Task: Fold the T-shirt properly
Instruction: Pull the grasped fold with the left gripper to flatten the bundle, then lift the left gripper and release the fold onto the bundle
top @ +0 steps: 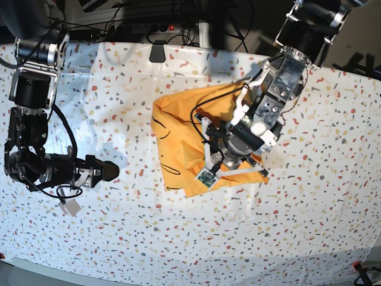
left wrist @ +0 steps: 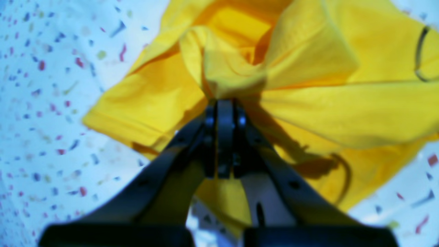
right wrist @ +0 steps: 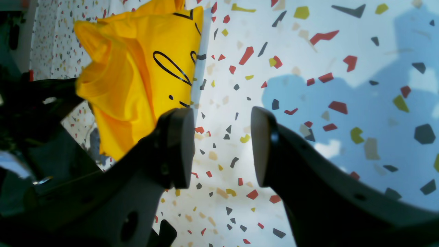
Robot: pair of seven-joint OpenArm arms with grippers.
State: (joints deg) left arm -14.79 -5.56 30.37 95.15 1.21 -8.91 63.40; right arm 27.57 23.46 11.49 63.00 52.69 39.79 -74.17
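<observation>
Left wrist view: the left tool [left wrist: 224,103] has its two black fingers pressed together, and they pinch a bunched fold of the T-shirt [left wrist: 308,103]. The yellow cloth fans out from the pinch in big folds. A sleeve end lies to the left, and a thin dark line shows near the right edge. The white tablecloth [left wrist: 44,103] with small colored specks shows bare on the left side and in the bottom right corner.

Right wrist view: the right tool [right wrist: 223,145] is about half open, with a clear gap between its two dark pads. It holds nothing and touches no cloth. The T-shirt [right wrist: 137,75] sits in a lump to the upper left, with thin black lines on it. The tablecloth [right wrist: 343,85] to the right is bare and has blue shadows on it.

Base view: the T-shirt [top: 178,143] lies crumpled near the middle of the worktop. The left tool [top: 214,159] holds a fold of it up above the table. The right tool [top: 113,170] is well apart, off to the side over bare tablecloth [top: 119,238]. Speckled cloth shows all around the shirt.
</observation>
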